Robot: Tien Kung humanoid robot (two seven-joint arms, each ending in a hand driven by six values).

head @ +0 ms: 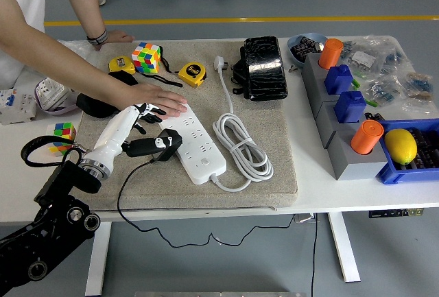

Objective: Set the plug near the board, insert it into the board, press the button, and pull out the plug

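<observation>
White surface [312, 194] carrying a grey felt mat [274, 153]; long white power strip [195, 143] lying on it. Person's hand [154, 98] pressing flat on the strip's far end. Robot's left hand [130, 129], fingers [140, 115] open, thumb against the black plug [159, 145], which is touching the strip's left edge.

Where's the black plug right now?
In the head view, the black plug sits left of centre on the grey mat, touching the robot's left thumb, against the left edge of the white power strip, just below the person's hand.
</observation>
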